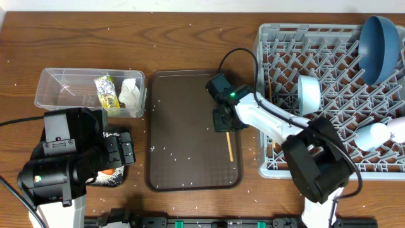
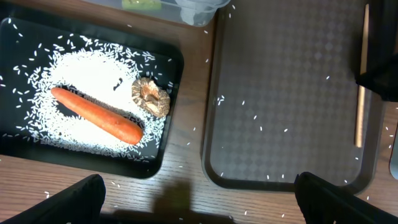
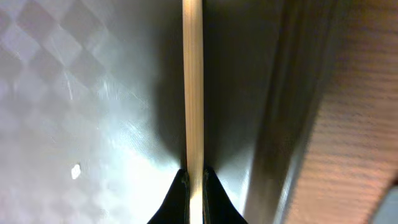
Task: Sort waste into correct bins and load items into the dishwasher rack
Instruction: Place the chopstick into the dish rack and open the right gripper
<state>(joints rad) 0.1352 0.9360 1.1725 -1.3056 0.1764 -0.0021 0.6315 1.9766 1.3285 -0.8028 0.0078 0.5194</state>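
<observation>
My right gripper (image 1: 224, 121) is shut on a thin wooden chopstick (image 3: 193, 87) over the right side of the brown serving tray (image 1: 183, 101); the stick's free end (image 1: 230, 147) lies on the tray. It also shows in the left wrist view (image 2: 360, 87). My left gripper (image 2: 199, 202) is open and empty above the table edge. The black tray (image 2: 18, 137) holds white rice (image 2: 81, 68), an orange carrot (image 2: 96, 115) and a tan scrap (image 2: 151, 97). The clear tub (image 1: 57, 88) holds the yellow-green wrapper (image 1: 107, 93) and white tissue (image 1: 131, 94). The grey rack (image 1: 285, 47) holds the blue plate (image 1: 378, 47), white bowl (image 1: 309, 93) and a pale cup (image 1: 373, 135).
Loose rice grains are scattered on the brown tray and the wooden table (image 1: 190, 31). A second chopstick (image 1: 270, 85) stands in the rack's left side. The rack stands close to the brown tray's right rim.
</observation>
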